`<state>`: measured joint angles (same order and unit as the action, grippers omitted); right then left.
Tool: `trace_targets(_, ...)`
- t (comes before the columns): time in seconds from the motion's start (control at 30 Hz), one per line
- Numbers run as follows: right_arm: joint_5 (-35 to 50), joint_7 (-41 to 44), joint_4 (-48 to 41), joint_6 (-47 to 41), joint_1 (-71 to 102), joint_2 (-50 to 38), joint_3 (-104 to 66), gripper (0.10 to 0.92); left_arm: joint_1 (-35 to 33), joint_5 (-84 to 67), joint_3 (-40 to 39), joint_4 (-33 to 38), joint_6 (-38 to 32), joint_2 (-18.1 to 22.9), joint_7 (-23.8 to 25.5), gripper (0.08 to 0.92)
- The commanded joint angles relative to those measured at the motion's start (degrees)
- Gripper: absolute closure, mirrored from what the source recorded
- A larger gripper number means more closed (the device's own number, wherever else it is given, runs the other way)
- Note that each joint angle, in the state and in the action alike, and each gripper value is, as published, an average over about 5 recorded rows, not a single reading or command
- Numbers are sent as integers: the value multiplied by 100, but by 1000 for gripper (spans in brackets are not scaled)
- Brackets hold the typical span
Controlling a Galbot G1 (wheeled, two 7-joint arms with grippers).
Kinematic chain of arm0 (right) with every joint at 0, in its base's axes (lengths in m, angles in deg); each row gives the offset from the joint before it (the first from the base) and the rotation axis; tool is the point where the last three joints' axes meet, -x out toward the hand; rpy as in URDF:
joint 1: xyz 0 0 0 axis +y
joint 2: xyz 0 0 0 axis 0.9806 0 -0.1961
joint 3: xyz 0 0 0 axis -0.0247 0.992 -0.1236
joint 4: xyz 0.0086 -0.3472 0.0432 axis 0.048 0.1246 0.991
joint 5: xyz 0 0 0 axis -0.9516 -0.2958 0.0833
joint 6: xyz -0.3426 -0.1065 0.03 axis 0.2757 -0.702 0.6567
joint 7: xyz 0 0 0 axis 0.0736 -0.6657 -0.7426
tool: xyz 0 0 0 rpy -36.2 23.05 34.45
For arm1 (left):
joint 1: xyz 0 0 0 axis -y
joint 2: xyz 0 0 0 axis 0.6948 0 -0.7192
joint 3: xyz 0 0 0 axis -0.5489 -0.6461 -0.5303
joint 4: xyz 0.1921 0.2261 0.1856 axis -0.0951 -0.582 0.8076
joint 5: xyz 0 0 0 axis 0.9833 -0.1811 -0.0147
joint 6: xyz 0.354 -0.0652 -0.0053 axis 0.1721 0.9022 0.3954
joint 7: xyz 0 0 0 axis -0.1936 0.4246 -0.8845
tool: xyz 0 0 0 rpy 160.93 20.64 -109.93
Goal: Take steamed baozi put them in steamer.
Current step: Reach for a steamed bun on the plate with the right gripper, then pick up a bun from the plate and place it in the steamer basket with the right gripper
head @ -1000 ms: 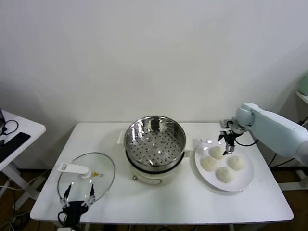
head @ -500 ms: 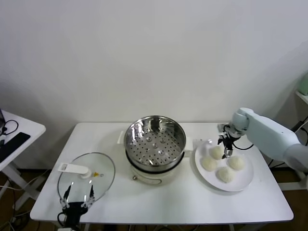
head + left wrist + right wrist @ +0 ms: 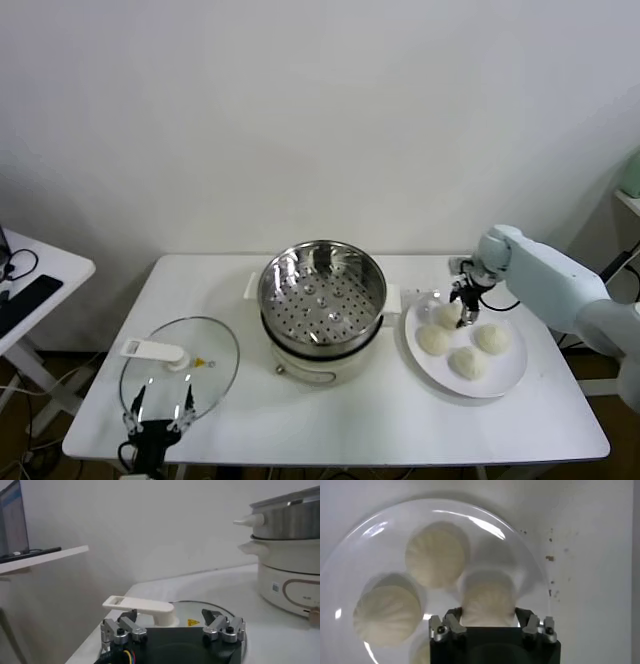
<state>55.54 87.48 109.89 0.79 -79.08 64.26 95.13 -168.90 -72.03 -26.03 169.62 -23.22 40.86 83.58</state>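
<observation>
Several cream-white steamed baozi lie on a white plate (image 3: pixel 516 372) at the right of the table. My right gripper (image 3: pixel 465 308) is down on the plate's far side, closing on the baozi (image 3: pixel 449 315) nearest the steamer. In the right wrist view this baozi (image 3: pixel 487 600) sits between the fingers of the right gripper (image 3: pixel 487 619), with two others (image 3: pixel 436 554) (image 3: pixel 387 607) beside it. The shiny perforated steamer (image 3: pixel 322 290) stands mid-table on its cream pot base, with no baozi in it. My left gripper (image 3: pixel 170 630) is parked open at the table's front left corner.
A round glass lid (image 3: pixel 180 365) with a white handle (image 3: pixel 140 607) lies flat at the front left, just beyond the left gripper. The steamer's base (image 3: pixel 295 585) shows in the left wrist view. A side table (image 3: pixel 35 275) stands to the left.
The right gripper has sunk lower onto the plate, shifted slightly toward the steamer, and begun to close on the baozi. The left arm has not moved.
</observation>
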Motion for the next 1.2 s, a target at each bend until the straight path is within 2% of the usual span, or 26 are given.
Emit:
trace_targets(0.03, -30, 4, -110, 29, 18, 46, -51, 358, -1, 8, 8, -12, -19, 0, -3, 177)
trace_targets(0.27, 114, 71, 322, 133, -379, -209, 159, 364, -16, 42, 26, -63, -71, -5, -27, 177)
trace_targets(0.67, 1090, 253, 2419, 455, -2698, -826, 1584, 364, -58, 133, 32, 1, -97, -3, -57, 177)
trace_targets(0.93, 1685, 286, 3455, 874, -3881, -467, 2120, 359, -52, 168, 2, -20, -117, 1, -79, 177)
trace_targets(1.1, 1552, 209, 3933, 1337, -4147, -27, 2213, 355, -70, 208, -14, -30, -154, 4, -96, 177)
trace_targets(1.2, 1104, 97, 3944, 1744, -4132, 318, 2234, 355, -69, 207, -20, -33, -155, 8, -109, 177)
